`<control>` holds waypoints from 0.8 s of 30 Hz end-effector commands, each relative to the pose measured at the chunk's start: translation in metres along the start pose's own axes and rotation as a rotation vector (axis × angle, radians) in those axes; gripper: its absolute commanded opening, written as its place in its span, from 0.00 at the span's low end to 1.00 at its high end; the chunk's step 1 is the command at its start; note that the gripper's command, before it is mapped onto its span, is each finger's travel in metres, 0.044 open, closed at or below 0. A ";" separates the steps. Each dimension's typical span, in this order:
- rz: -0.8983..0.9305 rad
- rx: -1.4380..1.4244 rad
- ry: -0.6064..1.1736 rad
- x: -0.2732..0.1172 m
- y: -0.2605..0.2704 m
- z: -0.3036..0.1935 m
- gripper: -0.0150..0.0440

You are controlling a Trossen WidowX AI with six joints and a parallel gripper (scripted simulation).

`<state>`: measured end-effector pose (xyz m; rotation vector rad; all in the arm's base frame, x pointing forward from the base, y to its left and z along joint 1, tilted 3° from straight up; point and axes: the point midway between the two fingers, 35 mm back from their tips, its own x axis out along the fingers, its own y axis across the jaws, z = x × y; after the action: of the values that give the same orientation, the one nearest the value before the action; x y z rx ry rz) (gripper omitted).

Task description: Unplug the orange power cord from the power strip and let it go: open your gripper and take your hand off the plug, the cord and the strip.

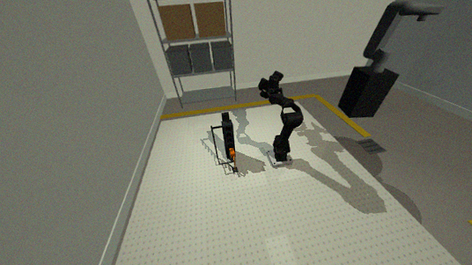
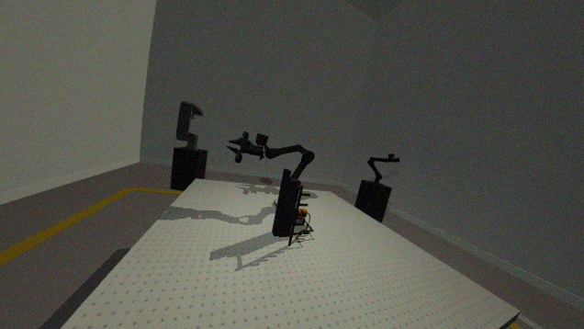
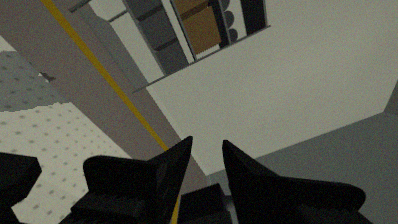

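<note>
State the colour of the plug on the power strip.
Orange plug, seen best in the exterior view.

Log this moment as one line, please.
pincer: partly closed, empty, raised | orange plug: in power strip | contact: none

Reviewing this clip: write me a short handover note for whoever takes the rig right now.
Gripper: fingers partly closed on nothing, raised in the air and aimed at the shelving, well away from the job.
Orange plug and cord: at the lower end of the upright black power strip on its wire stand, apparently seated.
Done: nothing on the plug yet.
Left: bring the arm to the strip, grip the plug, pull it out, open and withdraw.
</note>
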<state>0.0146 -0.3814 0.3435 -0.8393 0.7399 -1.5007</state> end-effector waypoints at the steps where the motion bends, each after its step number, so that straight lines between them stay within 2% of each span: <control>1: 0.098 0.083 -0.082 0.003 0.020 0.038 0.53; 12: 0.452 0.304 -0.267 -0.026 0.092 0.152 0.53; 24: 0.862 0.470 -0.376 -0.109 0.154 0.257 0.53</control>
<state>0.2954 -0.3024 0.3397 -0.3839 0.3733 -0.7339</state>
